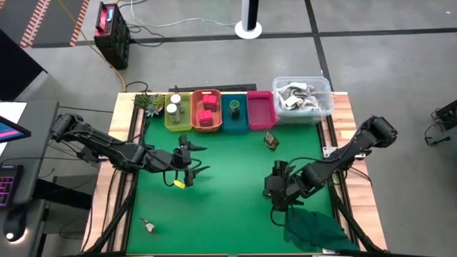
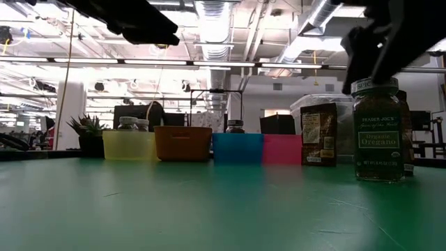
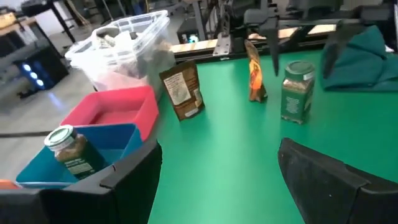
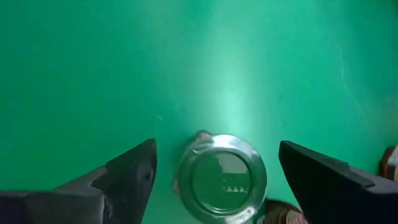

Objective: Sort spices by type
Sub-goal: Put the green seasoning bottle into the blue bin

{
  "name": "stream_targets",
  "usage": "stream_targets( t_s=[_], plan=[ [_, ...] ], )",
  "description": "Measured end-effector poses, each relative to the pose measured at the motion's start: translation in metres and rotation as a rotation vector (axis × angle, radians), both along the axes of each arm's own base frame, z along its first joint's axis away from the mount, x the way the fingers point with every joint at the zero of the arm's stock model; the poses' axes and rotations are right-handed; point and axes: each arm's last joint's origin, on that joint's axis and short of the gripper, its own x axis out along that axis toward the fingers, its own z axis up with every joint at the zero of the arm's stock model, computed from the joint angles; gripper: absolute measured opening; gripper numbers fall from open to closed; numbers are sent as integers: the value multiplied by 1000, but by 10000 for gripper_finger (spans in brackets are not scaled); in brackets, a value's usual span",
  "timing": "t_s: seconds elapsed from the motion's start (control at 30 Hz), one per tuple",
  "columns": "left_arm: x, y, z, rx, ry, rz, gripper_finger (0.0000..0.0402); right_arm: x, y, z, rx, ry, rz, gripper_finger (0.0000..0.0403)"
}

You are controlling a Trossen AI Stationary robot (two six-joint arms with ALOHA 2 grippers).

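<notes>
My right gripper (image 4: 217,171) hangs straight over the green-lidded oregano jar (image 4: 221,177), fingers spread wide either side of the lid and not touching it; the jar stands upright on the green mat (image 1: 228,164) at about five o'clock. My left gripper (image 1: 191,158) hovers wide and empty at nine o'clock. Farther off at one o'clock, a dark sachet (image 1: 270,140) stands before the pink tray (image 1: 260,111). Along twelve o'clock, another jar (image 3: 71,149) sits in the blue tray (image 1: 234,114), beside red (image 1: 206,110) and yellow trays (image 1: 177,112).
</notes>
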Motion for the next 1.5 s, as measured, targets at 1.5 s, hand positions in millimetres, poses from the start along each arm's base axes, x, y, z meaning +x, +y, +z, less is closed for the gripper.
stream_targets(
  t_s=[1.5],
  plan=[
    [-28,80,-16,31,-242,-25,288,100,-167,45,-171,-302,2,231]
  ],
)
